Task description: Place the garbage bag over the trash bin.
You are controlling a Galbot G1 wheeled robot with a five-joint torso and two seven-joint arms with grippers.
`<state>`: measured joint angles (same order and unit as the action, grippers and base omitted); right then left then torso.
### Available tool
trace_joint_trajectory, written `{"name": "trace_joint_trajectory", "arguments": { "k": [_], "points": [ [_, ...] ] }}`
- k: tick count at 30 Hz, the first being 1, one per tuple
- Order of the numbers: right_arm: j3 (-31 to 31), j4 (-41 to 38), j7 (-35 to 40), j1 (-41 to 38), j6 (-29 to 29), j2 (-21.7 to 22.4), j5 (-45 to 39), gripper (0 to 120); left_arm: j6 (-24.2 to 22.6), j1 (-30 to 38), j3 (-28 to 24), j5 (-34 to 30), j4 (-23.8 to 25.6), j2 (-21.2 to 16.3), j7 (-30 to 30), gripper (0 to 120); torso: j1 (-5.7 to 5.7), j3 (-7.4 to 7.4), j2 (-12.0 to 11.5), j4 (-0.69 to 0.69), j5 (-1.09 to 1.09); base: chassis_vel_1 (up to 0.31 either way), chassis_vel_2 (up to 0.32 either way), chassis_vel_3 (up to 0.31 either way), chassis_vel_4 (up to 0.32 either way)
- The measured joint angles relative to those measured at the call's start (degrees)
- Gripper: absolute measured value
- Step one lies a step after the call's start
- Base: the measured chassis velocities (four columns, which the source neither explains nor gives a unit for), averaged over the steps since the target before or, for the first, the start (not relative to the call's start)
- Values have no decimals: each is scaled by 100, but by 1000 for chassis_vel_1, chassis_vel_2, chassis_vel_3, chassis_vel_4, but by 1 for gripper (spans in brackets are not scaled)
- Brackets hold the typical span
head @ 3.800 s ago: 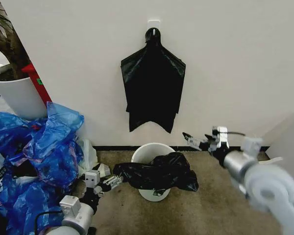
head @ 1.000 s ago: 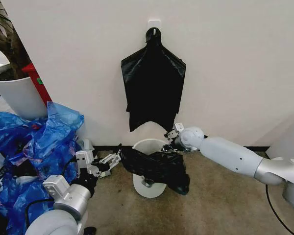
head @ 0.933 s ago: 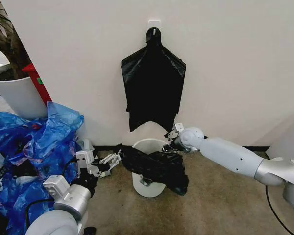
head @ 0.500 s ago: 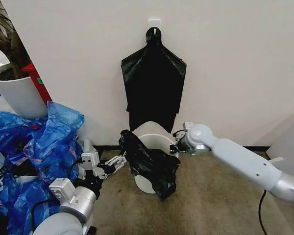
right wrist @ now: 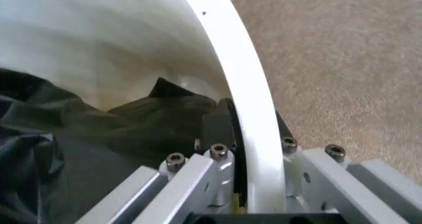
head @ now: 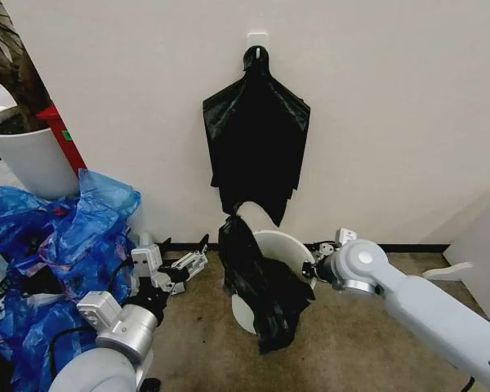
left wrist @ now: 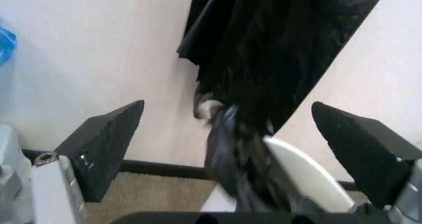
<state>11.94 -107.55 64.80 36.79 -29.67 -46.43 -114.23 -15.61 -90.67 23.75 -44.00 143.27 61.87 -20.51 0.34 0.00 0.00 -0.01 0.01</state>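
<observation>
- blue plastic bags (head: 57,245) heaped close on the left, white plant pot (head: 24,155) behind them.
- left gripper (head: 186,263) spread open, empty, just left of the garbage bag (head: 257,282).
- right gripper (right wrist: 254,135) clamped on the rim of the tilted trash bin (head: 282,253), bag draped over it.
- black bundle (head: 256,135) hanging on the wall behind.

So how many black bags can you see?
2. One black bag hangs flat on the wall hook. The garbage bag droops over the left side of the tilted trash bin on the floor. More might hide under the blue bags.
</observation>
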Motion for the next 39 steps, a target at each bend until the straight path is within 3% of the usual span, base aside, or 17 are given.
{"name": "trace_joint_trajectory", "arguments": {
  "k": [4, 9, 16, 27, 39],
  "points": [
    [-726, -438, 401, 577, 543, -34, 50, 0, -17, 18, -18, -2, 0, -9, 13, 100, 0, 0, 0, -2, -2, 0, 0, 0, 0],
    [-686, -728, 1270, 657, 1783, -402, 293, 0, -19, 54, 52, -63, -23, 24, 3, 100, 0, 0, 0, 2, 0, 0, 0, 0, 0],
    [-597, -1051, 1707, 1388, 2269, -491, 884, 0, -30, 223, 263, -214, -37, -46, -16, 100, 0, 0, 0, -2, 0, 0, 0, 0, 0],
    [-980, -850, 1521, 1948, 2332, -907, 1570, 0, -30, 202, 254, -195, -27, -8, 26, 100, 0, 0, 0, -1, -1, 0, 0, 0, 0],
    [-789, -893, 1475, 1940, 2332, -804, 2071, 44, -8, 153, 192, -24, -5, 13, 154, 100, 0, 0, 0, 0, 0, 0, 0, 0, 0]
  ]
}}
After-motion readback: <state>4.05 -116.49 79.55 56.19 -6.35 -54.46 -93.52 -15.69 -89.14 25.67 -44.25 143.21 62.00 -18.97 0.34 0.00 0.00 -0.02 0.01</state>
